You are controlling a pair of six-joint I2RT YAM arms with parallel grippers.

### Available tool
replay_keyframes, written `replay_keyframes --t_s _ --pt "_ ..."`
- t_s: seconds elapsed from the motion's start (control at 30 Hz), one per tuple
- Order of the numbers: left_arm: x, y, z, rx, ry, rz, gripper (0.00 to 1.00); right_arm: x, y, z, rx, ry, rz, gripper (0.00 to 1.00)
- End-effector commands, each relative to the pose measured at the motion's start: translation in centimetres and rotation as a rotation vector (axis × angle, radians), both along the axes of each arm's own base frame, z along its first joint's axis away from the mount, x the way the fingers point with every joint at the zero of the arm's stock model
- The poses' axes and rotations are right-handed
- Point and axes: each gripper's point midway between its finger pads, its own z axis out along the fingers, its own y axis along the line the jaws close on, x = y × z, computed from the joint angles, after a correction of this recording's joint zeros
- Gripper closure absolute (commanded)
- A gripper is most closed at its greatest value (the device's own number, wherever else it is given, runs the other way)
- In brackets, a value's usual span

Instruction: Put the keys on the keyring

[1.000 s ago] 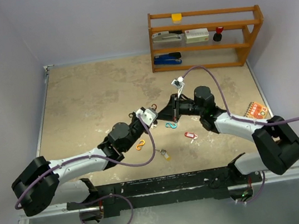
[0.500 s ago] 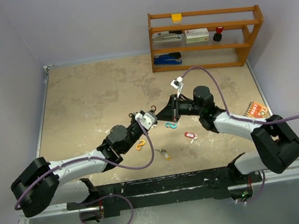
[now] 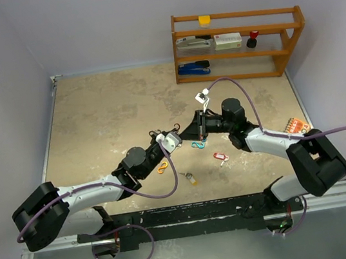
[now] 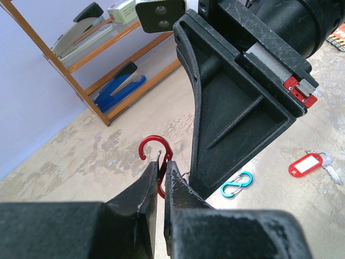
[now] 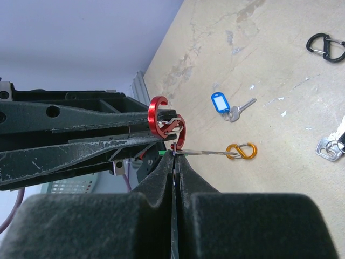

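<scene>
My left gripper [image 4: 161, 162] is shut on a red S-shaped clip [image 4: 154, 152], whose upper hook sticks out past the fingertips. My right gripper [image 5: 176, 154] is shut on a small silver key [image 5: 213, 154] with a green tag; the key's blade points right, and its ring touches the red clip [image 5: 161, 121]. In the top view the two grippers, left [image 3: 179, 132] and right [image 3: 191, 134], meet tip to tip above mid-table. A red-tagged key [image 3: 220, 156], a yellow-tagged key [image 3: 191, 179] and a blue-tagged key [image 5: 221, 102] lie on the table.
A teal clip [image 3: 197, 145], an orange clip [image 3: 162, 167] and a black carabiner [image 5: 326, 46] lie loose on the table. A wooden shelf [image 3: 238, 41] with staplers stands at the back right. An orange spiral notebook lies at the right edge.
The left gripper has shifted slightly toward the near edge and the right gripper slightly left. Both stay shut, tip to tip.
</scene>
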Motion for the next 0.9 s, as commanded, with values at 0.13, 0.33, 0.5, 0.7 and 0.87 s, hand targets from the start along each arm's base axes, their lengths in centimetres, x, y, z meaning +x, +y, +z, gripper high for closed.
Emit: replay_keyframes --t_s 0.13,0.33,0.5,0.7,0.87 --pt "-1.2 -1.2 3.1 -0.080 -0.068 -0.071 1.00 1.4 0.4 2.4 0.044 -0.048 -0.011 1.00" --pt "-1.0 -1.1 3.2 -0.086 -0.065 -0.058 1.00 1.3 0.4 2.4 0.042 -0.039 -0.005 1.00" --pt "-0.5 -0.3 4.0 -0.124 -0.055 -0.004 1.00 1.3 0.3 2.2 0.034 -0.030 -0.008 0.92" --pt "-0.2 0.6 4.8 -0.161 -0.048 0.041 1.00 1.2 0.2 2.1 0.028 -0.033 -0.011 0.70" --pt "0.2 0.9 5.0 -0.181 -0.036 0.069 1.00 1.1 0.0 2.4 0.024 -0.045 -0.015 0.62"
